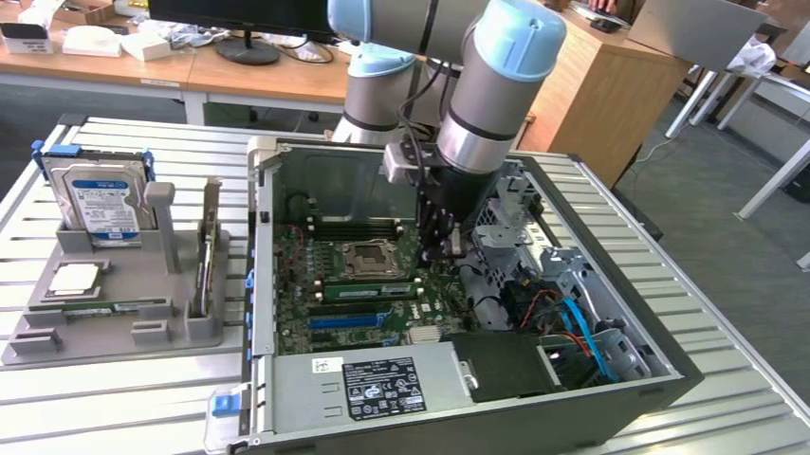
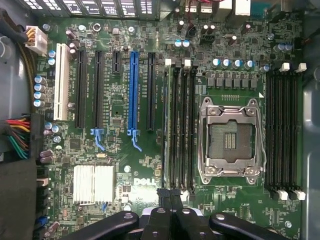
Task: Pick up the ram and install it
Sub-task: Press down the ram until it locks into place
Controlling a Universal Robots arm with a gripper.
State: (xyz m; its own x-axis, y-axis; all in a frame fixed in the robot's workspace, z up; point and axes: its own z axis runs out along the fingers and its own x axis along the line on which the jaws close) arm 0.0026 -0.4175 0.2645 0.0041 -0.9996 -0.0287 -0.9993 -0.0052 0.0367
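Note:
A long green ram stick (image 1: 367, 289) stands on edge in the black slots beside the empty CPU socket (image 1: 370, 256) of the motherboard, inside the open computer case. In the wrist view the same bank of slots (image 2: 180, 125) runs beside the socket (image 2: 230, 135). My gripper (image 1: 446, 248) hangs just above the board, at the end of those slots on the exterior view's right. Its black fingertips (image 2: 165, 193) are pressed together at the slot ends, so my gripper (image 2: 170, 194) is shut, and I see nothing between them.
On the exterior view's left a grey tray (image 1: 38, 341) holds a silver hard drive (image 1: 99, 204), a square CPU chip (image 1: 74, 278), a thin green strip (image 1: 108, 306) and an upright card (image 1: 205, 251). Case walls, a drive cage (image 1: 519, 204) and cables (image 1: 576, 322) crowd the board.

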